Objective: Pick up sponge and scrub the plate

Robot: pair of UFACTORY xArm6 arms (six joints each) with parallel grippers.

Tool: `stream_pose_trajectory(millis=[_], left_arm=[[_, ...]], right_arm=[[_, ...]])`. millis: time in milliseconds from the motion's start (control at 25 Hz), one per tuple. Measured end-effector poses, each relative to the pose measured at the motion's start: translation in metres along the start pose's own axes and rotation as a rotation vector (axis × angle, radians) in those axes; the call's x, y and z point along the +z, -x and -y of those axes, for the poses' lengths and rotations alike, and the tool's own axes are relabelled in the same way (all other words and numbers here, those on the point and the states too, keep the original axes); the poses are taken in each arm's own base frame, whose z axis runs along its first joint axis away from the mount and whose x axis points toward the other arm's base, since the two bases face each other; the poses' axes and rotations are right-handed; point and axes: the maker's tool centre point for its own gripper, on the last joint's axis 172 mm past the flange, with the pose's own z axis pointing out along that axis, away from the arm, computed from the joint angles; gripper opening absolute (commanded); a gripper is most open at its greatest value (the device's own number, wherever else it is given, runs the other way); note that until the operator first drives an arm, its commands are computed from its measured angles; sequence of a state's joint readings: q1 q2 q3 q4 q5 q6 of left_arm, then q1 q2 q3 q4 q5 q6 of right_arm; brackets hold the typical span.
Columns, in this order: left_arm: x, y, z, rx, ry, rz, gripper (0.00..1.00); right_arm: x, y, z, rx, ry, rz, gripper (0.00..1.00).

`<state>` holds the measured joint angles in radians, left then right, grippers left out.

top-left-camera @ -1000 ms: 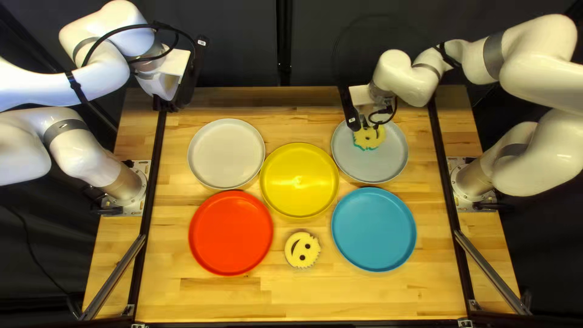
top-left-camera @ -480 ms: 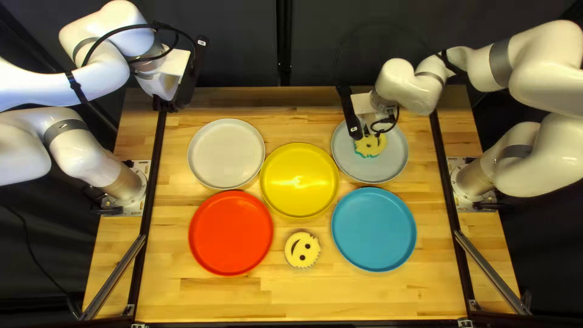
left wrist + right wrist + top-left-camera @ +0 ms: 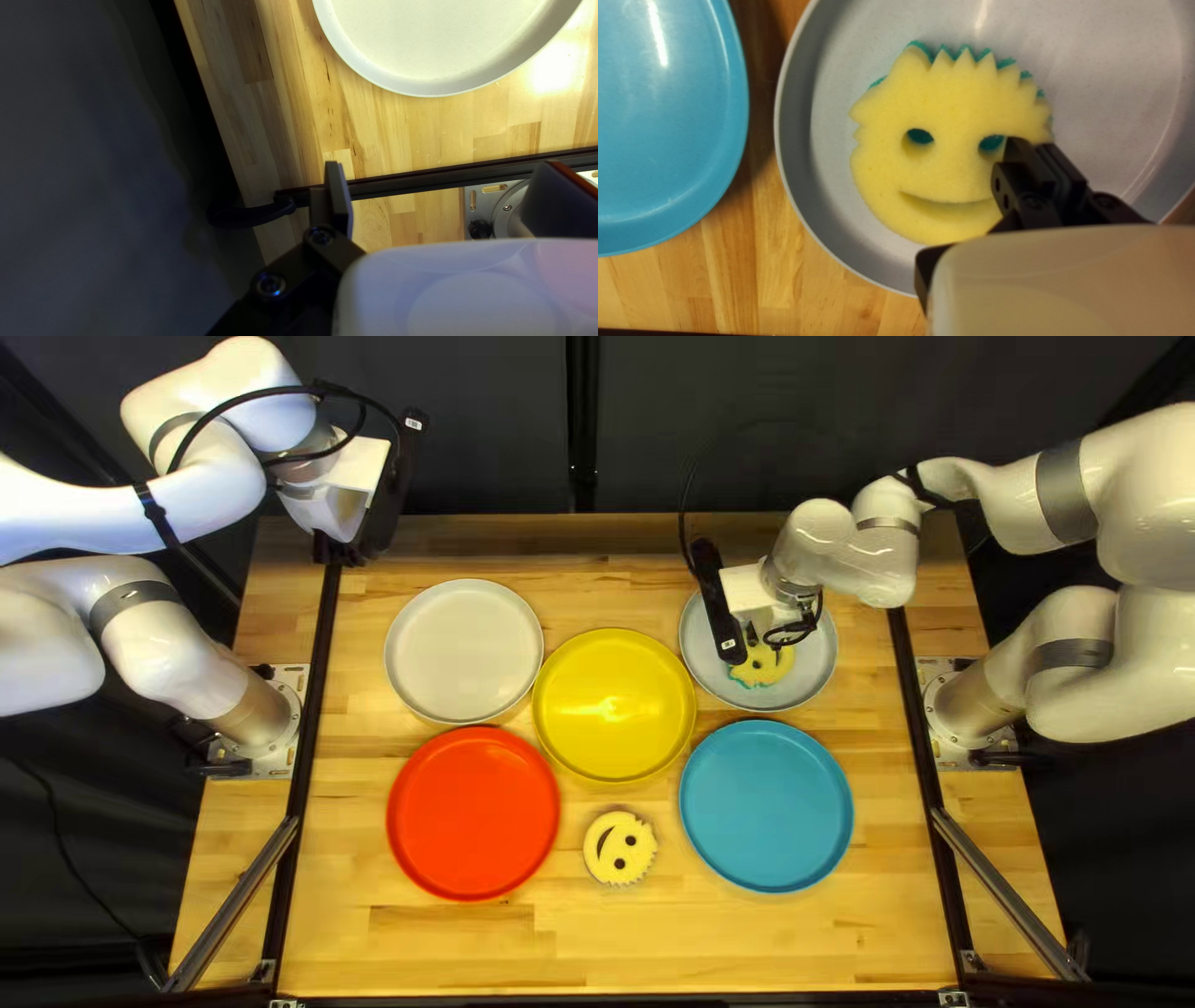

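Observation:
Near the far edge, my right gripper (image 3: 751, 635) is over the grey-blue plate (image 3: 706, 635), at the yellow smiley sponge (image 3: 768, 666) with a green underside. In the right wrist view, my right gripper (image 3: 1036, 146) is shut on the side of the sponge (image 3: 952, 168), one finger at an eye hole, the other by the outer edge. The sponge lies over the plate (image 3: 840, 74); its underside contact is hidden. My left gripper (image 3: 339, 550) hangs at the table's far left corner. In the left wrist view, my left gripper (image 3: 442, 186) is open, with nothing between its fingers.
A white plate (image 3: 464, 650), yellow plate (image 3: 614, 706), red plate (image 3: 473, 813) and blue plate (image 3: 766, 805) stand on the table. Another smiley sponge (image 3: 619, 849) lies between the red and blue plates. Black rails flank the work area.
My right gripper and the sponge have moved together over the grey-blue plate, toward the table's near edge. My left arm has stayed still.

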<state>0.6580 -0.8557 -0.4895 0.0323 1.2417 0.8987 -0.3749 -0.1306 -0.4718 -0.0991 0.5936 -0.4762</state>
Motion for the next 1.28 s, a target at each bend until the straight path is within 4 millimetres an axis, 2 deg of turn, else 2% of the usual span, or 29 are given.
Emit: stream_pose_trajectory(millis=[320,480,640,1040,1160,1280], left_arm=[[0.0,0.0,0.0,0.0,0.0,0.0,1.0],[0.0,0.0,0.0,0.0,0.0,0.0,1.0],[0.0,0.0,0.0,0.0,0.0,0.0,1.0],[0.0,0.0,0.0,0.0,0.0,0.0,1.0],[0.0,0.0,0.0,0.0,0.0,0.0,1.0],[0.0,0.0,0.0,0.0,0.0,0.0,1.0]], right_arm=[[0.014,0.002,-0.052,0.034,-0.038,0.006,0.0],[0.015,0.002,-0.063,0.049,-0.057,0.006,0.0],[0.014,-0.006,-0.053,0.044,-0.059,0.004,0.0],[0.005,-0.033,-0.005,0.004,-0.015,-0.003,0.0],[0.005,-0.036,0.0,-0.007,-0.004,-0.005,0.0],[0.007,-0.035,-0.005,-0.009,-0.001,-0.003,0.0]])
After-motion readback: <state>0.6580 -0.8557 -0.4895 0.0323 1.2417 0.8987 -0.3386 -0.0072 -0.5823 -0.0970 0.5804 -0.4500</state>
